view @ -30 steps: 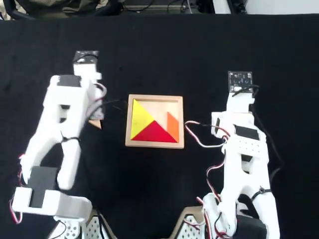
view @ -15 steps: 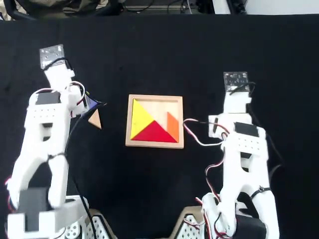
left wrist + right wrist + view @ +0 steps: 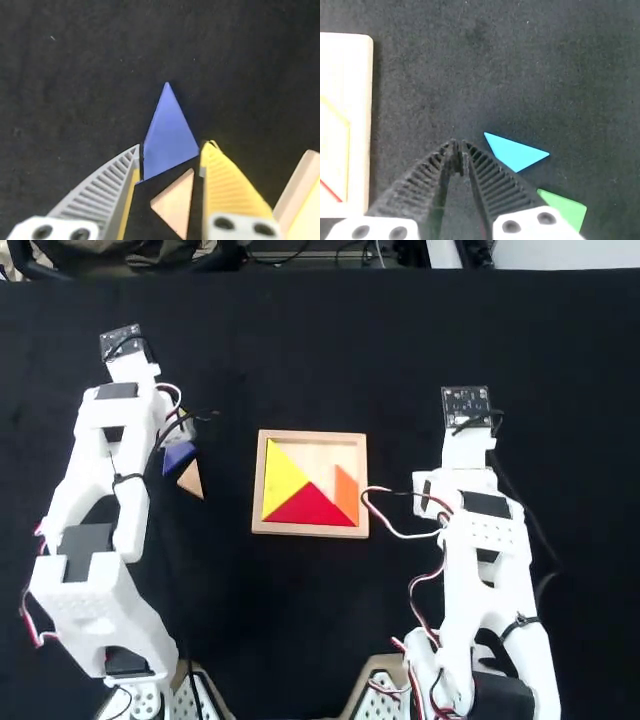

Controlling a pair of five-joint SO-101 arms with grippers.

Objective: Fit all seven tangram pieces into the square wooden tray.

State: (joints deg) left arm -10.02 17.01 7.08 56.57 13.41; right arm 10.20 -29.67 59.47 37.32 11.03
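Note:
The square wooden tray (image 3: 310, 436) lies mid-table with a yellow triangle (image 3: 282, 480), a red triangle (image 3: 312, 507) and an orange piece (image 3: 346, 492) inside. Left of it, my left gripper (image 3: 172, 147) is opening around a blue triangle (image 3: 169, 131), which also shows in the high view (image 3: 178, 457). A tan triangle (image 3: 175, 205) lies just under it on the cloth (image 3: 190, 481). My right gripper (image 3: 456, 148) is shut and holds nothing, right of the tray's edge (image 3: 350, 45). Close beside it lie a cyan triangle (image 3: 516, 153) and a green piece (image 3: 565, 207).
Black cloth covers the whole table. The left arm's white body (image 3: 100, 500) runs along the left side and the right arm's body (image 3: 485, 540) stands right of the tray. Cables (image 3: 395, 520) loop near the tray's right edge.
The left arm has swung away from the tray side and shifted, uncovering the blue triangle between its jaws beside the tan one. The right arm has edged slightly to the left.

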